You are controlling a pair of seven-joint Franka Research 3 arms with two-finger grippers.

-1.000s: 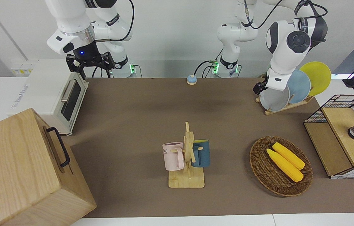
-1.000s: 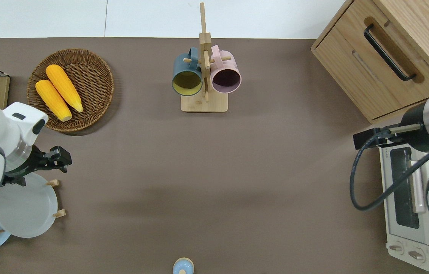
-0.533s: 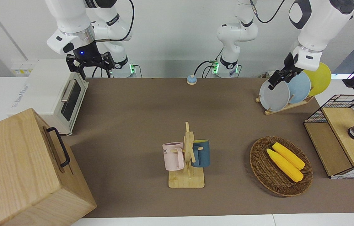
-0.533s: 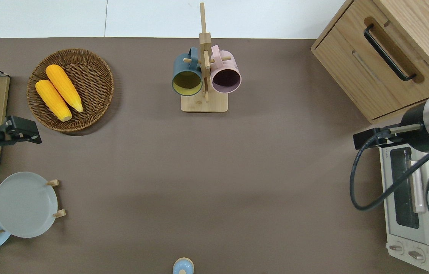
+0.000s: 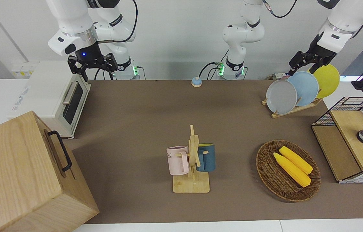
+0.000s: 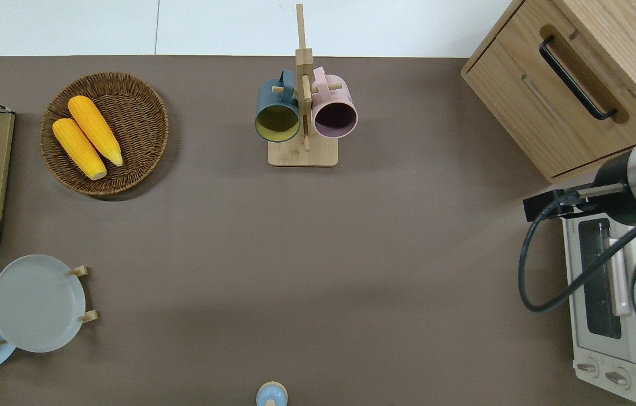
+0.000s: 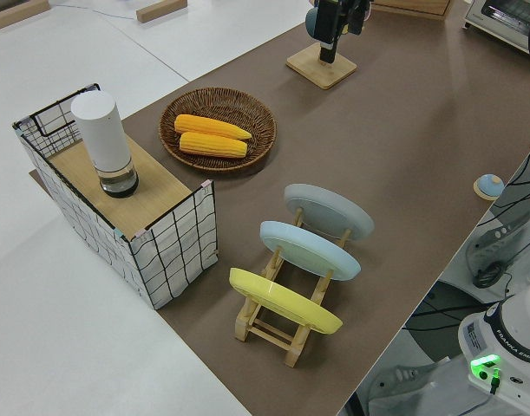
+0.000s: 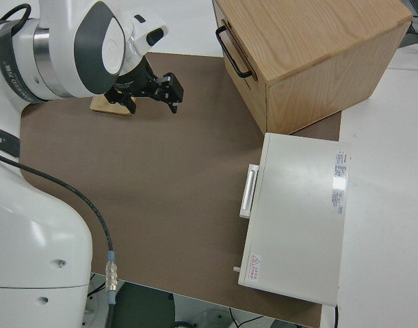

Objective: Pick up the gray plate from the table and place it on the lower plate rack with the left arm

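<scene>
The gray plate (image 5: 281, 96) stands upright in the slot of the lower plate rack (image 5: 292, 109) that is farthest from the robots, with a light blue plate (image 5: 307, 88) and a yellow plate (image 5: 328, 80) in the slots closer to them. The gray plate also shows in the overhead view (image 6: 36, 303) and the left side view (image 7: 328, 211). My left gripper (image 5: 303, 67) is open and empty, raised high above the rack and clear of the plates. My right arm is parked, its gripper (image 5: 93, 67) open.
A wicker basket with two corn cobs (image 5: 292, 166) and a wire-sided wooden box (image 5: 349, 141) lie at the left arm's end. A mug tree (image 5: 192, 161) stands mid-table. A toaster oven (image 5: 69, 103) and a wooden drawer box (image 5: 23, 174) are at the right arm's end.
My left gripper has let go of the gray plate and lifted up and away from it. The plate stays standing in the rack. The right arm has not moved.
</scene>
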